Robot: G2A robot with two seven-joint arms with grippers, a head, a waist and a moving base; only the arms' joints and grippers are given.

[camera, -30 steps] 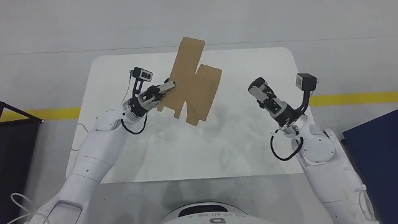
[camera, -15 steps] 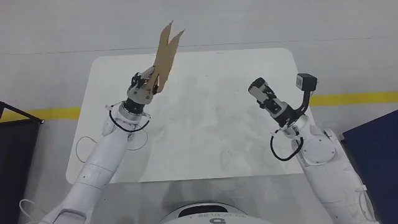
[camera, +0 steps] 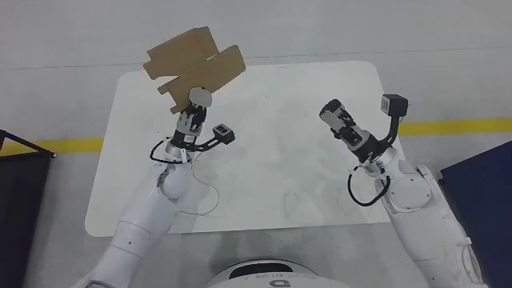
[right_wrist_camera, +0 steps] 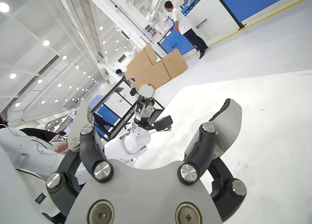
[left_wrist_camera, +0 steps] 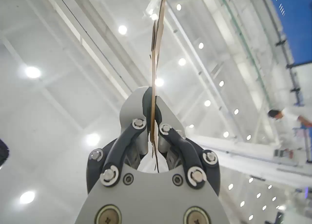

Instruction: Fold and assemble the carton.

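Flat brown cardboard carton (camera: pixel 194 66) swinging from edge-on to broadside, hovering above the smooth white table (camera: pixel 280 184), left gripper (camera: pixel 198 98) clamping its lower edge, right gripper (camera: pixel 330 112) hanging spread wide, well apart.

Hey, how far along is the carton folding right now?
Done: the flat brown cardboard carton is lifted off the white table. In hand: the left hand clamps its edge. Left: every fold; it is flat, and the right hand is open, apart from it.
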